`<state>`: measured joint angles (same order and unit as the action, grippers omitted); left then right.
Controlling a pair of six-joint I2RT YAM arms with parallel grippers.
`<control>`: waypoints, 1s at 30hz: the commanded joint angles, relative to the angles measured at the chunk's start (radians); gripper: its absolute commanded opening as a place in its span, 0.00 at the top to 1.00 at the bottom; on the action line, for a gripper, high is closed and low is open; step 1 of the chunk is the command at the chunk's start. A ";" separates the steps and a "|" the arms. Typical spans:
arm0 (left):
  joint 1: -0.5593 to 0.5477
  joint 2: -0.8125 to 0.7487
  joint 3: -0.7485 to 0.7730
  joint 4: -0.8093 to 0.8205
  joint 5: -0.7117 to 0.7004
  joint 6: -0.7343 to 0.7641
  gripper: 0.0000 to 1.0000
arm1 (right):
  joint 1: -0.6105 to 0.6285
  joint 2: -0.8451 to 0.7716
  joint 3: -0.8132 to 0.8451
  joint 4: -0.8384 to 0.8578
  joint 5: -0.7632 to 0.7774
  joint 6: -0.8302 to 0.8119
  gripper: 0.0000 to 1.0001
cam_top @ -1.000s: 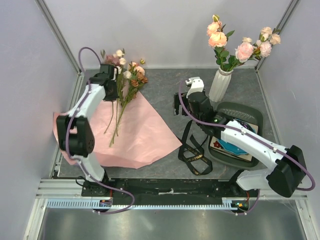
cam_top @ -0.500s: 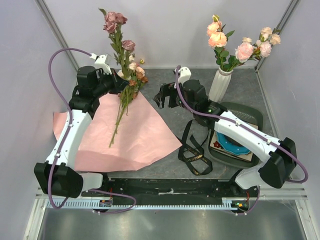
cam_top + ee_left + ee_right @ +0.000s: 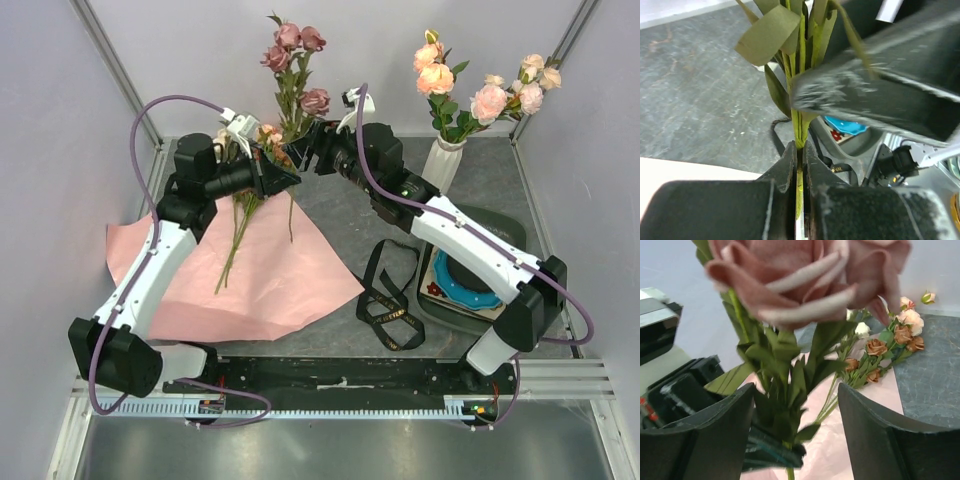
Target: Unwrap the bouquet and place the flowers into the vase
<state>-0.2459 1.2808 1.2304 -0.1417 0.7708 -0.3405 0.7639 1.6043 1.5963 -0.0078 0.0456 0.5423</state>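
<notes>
Vase [image 3: 440, 172] with roses [image 3: 436, 78], black ribbon [image 3: 388, 300] and blue dish [image 3: 470, 291] nearby

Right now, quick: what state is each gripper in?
Left gripper: closed on the mauve rose stem.
Right gripper: open, fingers either side of that stem, not gripping.
</notes>
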 commanded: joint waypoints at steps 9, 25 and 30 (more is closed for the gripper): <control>-0.101 -0.014 0.041 -0.044 0.026 0.081 0.88 | 0.005 -0.082 -0.042 0.009 0.132 -0.131 1.00; -0.099 0.018 0.043 -0.096 -0.157 0.097 0.28 | -0.365 -0.130 -0.024 0.434 0.689 -0.769 1.00; -0.099 0.037 0.046 -0.107 -0.171 0.110 0.28 | -0.402 0.000 0.094 0.476 0.686 -0.818 1.00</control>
<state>-0.3473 1.3025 1.2427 -0.2428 0.6239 -0.2760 0.3794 1.5261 1.6028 0.3607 0.7166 -0.1921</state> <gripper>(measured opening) 0.717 0.048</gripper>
